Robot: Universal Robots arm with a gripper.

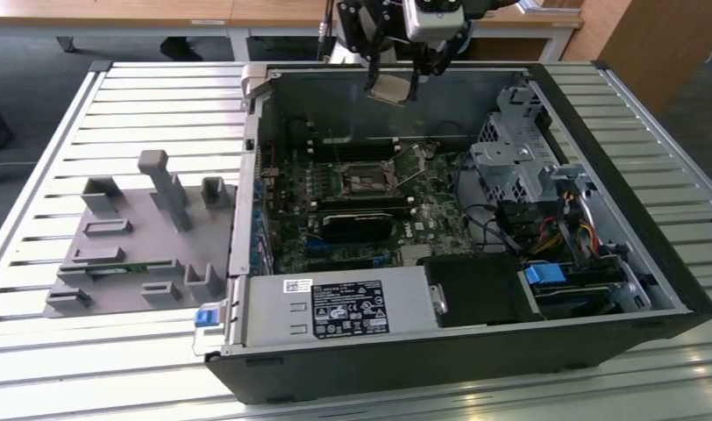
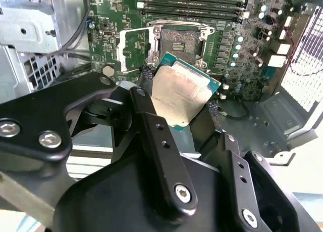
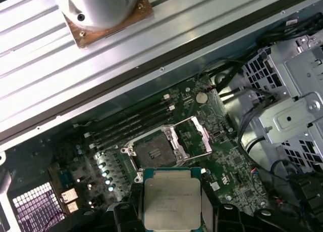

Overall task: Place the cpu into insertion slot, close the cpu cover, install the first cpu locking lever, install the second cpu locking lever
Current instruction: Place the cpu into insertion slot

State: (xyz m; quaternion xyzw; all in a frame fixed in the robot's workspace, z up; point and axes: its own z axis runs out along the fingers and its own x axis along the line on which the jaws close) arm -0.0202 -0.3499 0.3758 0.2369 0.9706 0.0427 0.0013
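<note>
Slatted table (image 1: 99, 351), pincer (image 2: 180, 90) clamping edges of cpu (image 3: 171, 199), well above insertion slot (image 3: 151, 151)

We see matte black fingers (image 2: 159, 141), each a jointed bar with small holes; silver hex screws (image 2: 182, 193) at their bases, black housing (image 2: 121, 201) behind.

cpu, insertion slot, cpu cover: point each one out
cpu (image 3: 171, 199), first wrist view, middle of metal face
insertion slot (image 3: 152, 152), first wrist view, black recess
cpu cover (image 2: 121, 49), second wrist view, frame's side bar
</note>
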